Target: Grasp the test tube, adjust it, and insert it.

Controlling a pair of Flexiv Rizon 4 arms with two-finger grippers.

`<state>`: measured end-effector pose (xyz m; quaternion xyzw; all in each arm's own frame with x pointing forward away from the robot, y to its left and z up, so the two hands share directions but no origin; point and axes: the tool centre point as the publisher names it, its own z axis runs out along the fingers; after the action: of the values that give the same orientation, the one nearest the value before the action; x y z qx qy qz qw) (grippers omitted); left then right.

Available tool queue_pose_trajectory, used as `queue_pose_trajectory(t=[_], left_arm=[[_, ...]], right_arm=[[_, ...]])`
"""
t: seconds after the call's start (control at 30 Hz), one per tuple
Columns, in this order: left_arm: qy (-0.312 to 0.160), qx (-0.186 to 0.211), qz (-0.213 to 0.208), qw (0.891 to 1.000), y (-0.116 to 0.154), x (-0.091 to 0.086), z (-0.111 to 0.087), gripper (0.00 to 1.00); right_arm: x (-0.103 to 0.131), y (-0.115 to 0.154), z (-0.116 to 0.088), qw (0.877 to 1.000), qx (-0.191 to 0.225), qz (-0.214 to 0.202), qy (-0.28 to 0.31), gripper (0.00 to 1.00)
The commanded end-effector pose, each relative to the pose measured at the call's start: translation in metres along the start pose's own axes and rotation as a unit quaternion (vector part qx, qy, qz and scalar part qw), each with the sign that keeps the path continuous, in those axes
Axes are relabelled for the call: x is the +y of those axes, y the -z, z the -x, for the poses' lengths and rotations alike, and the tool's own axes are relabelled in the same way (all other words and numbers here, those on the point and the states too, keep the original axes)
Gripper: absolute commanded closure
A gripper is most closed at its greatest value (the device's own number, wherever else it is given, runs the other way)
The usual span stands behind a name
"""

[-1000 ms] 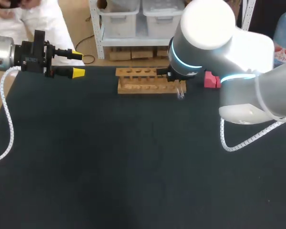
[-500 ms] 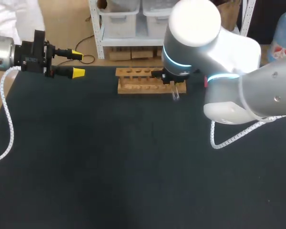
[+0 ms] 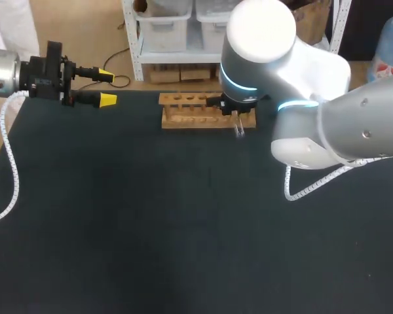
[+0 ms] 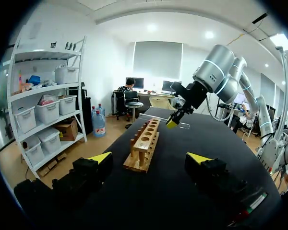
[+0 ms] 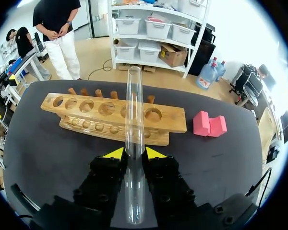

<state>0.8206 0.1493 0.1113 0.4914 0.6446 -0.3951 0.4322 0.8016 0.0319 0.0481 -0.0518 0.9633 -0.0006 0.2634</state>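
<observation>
Between the two yellow tips of the right gripper (image 5: 135,153) sits the tube (image 5: 133,105). Both fingers press on it from two sides, so the gripper has closed on it with only the thin glass in the gap. The tube sticks out far ahead of the fingers and also runs back under the gripper. Its front end points over the rack (image 5: 170,122). From the left wrist view the tube (image 4: 153,118) lies about flat in the air, up above the table and close by the far end of the rack (image 4: 143,148). It is not in any hole. From the head view the big right arm covers its own gripper, and only a small shiny bit of the tube (image 3: 239,131) peeks out just in front of the rack (image 3: 190,118). The glass is see-through, so it is hard to make out there. I cannot tell how close the tube's front end is to the rack's top. The rack is wood, with a row of round holes in its top board and small pegs along the back. One hole is partly behind the tube. A pink block (image 5: 210,124) lies on the table (image 3: 150,229) near one end of the rack, not touching it. The left gripper (image 3: 107,87) hangs at the far left corner of the table, well apart from the rack. Its fingers stand wide apart and hold nothing.
</observation>
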Motion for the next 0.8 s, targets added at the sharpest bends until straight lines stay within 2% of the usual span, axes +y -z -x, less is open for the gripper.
queue_pose_trajectory(t=[0.03, 0.8], left_arm=[[-0.001, -0.002, 0.0, 1.0, 0.0, 0.0, -0.001, 0.0], [-0.001, -0.002, 0.0, 1.0, 0.0, 0.0, -0.001, 0.0]], right_arm=[[0.001, -0.005, 0.001, 1.0, 0.006, 0.004, -0.001, 1.0], [0.006, -0.018, -0.01, 0.999, 0.034, 0.014, 0.01, 1.0]])
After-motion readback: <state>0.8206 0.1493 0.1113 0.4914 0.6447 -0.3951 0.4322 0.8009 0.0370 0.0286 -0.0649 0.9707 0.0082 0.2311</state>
